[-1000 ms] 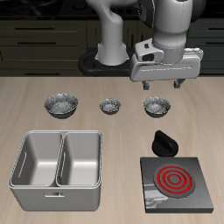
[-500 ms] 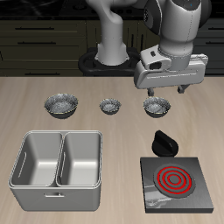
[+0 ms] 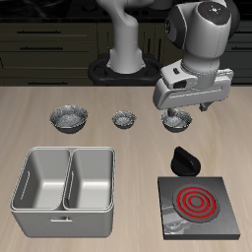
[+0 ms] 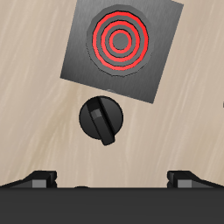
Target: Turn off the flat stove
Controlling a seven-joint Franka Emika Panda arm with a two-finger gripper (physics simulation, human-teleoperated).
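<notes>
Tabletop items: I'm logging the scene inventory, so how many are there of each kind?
Small metal bowls: 3
Steel double-basin tray: 1
Flat stove, coil glowing red: 1
Black knob: 1
Total: 6

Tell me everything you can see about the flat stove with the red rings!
The flat stove is a dark grey square plate lying flat on the wooden table, near its front edge, beside the steel double tray. Its round coil rings glow red. A black knob with a raised bar sits on the side farther back. Nothing touches it; the hand hangs above, farther back.
</notes>
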